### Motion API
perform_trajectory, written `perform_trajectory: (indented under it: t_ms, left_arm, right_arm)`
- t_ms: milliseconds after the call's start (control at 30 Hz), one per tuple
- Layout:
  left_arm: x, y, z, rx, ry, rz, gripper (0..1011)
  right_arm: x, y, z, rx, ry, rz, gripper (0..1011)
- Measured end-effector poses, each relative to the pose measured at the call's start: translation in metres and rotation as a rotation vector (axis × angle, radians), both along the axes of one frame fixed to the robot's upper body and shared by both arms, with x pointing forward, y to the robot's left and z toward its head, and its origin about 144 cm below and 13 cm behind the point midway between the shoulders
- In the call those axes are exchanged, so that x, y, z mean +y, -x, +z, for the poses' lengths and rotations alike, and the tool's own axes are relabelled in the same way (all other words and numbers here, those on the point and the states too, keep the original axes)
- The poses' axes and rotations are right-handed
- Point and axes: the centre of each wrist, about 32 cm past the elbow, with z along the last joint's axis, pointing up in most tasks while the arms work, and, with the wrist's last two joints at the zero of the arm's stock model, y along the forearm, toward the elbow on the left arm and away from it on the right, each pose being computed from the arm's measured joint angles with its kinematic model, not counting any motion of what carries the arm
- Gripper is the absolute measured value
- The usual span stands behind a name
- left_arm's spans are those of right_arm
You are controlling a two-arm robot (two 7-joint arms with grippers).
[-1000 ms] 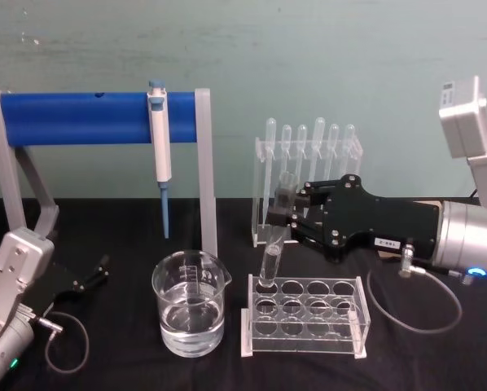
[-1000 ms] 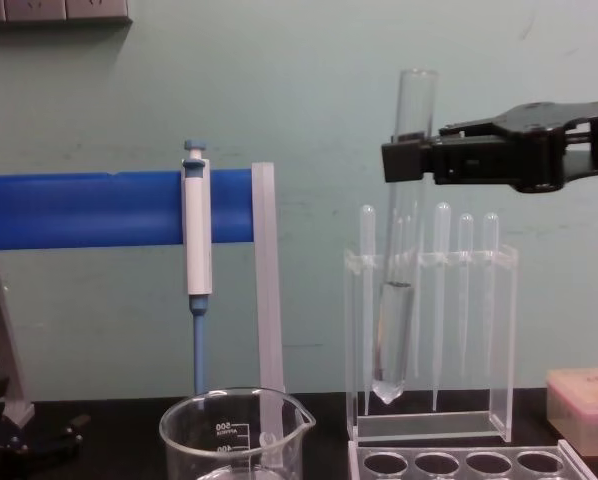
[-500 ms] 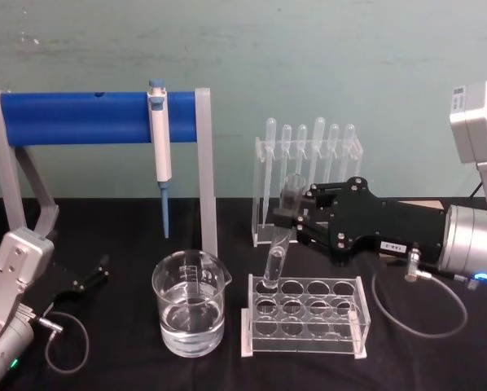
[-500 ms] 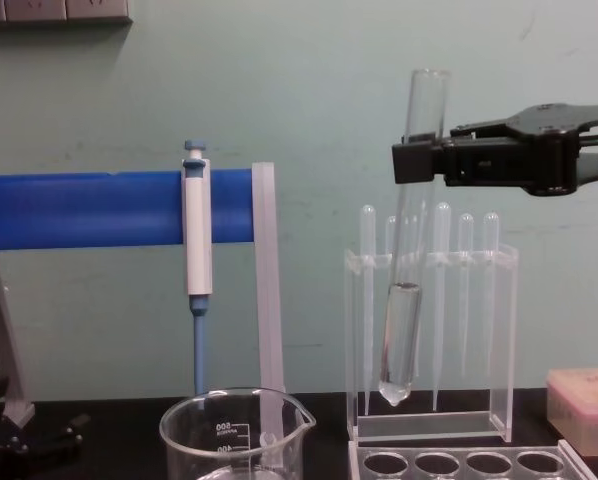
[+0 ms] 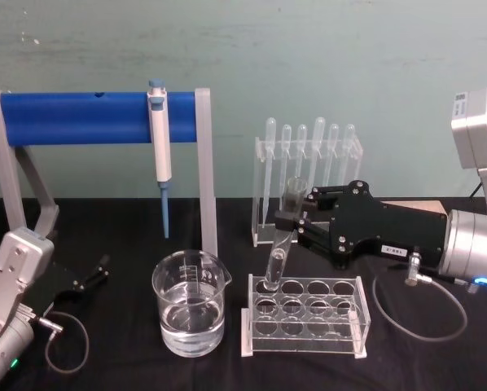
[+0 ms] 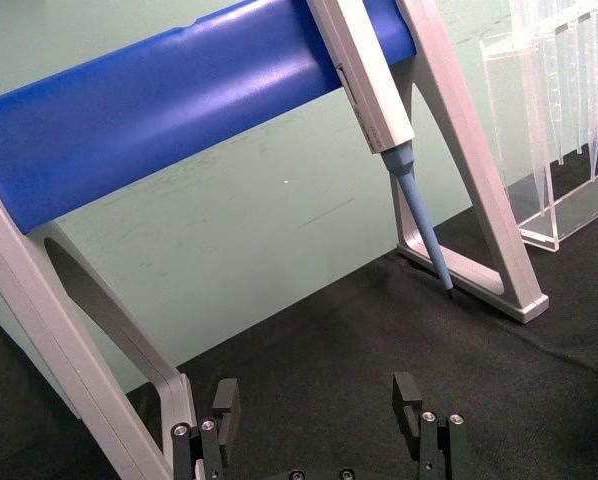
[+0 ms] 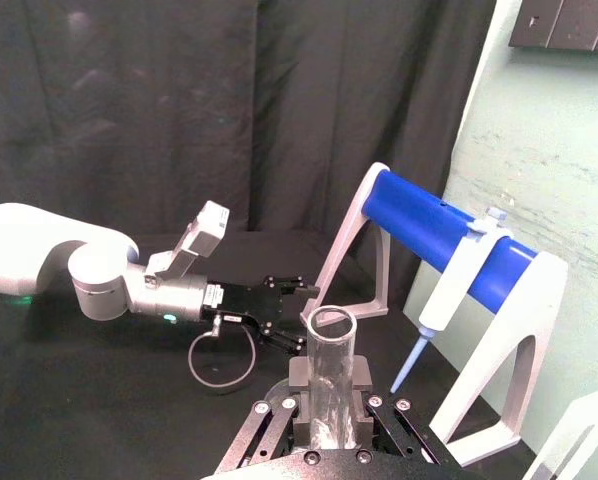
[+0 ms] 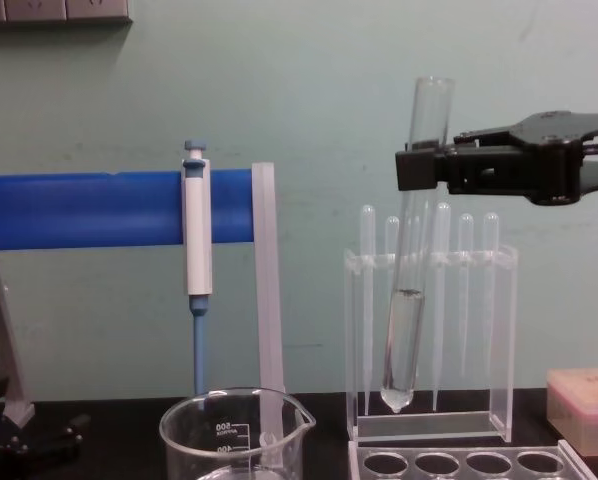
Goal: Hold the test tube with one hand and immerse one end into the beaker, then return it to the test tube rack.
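Your right pincer (image 8: 416, 170) grips the tube (image 8: 403, 325) below its rim: near upright, round end down over the rack (image 5: 305, 342). Left pincer (image 6: 317, 400) wide, parked at the desk's (image 5: 439, 350) left edge.

Head camera looks down on the table (image 5: 121, 358), chest camera level across it; both share the beaker (image 5: 189, 281).

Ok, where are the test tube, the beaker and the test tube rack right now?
test tube (image 8: 403, 345), chest view, lower half of the glass.
beaker (image 5: 190, 281), head view, front glass wall.
test tube rack (image 5: 309, 338), head view, clear front wall.
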Motion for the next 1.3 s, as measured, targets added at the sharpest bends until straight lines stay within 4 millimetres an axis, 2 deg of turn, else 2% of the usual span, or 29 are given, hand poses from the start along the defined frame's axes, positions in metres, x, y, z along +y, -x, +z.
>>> perform_trajectory:
  t_ms: [667,1300]
  left_arm:
    - [0.0,0.0,0.0,0.0,0.0,0.0,1000]
    - [0.0,0.0,0.0,0.0,0.0,0.0,1000]
  right_arm:
    - [-0.006,0.007,-0.011,-0.011,0.023,-0.031,224]
    - [-0.02,0.015,-0.041,-0.045,0.037,-0.071,224]
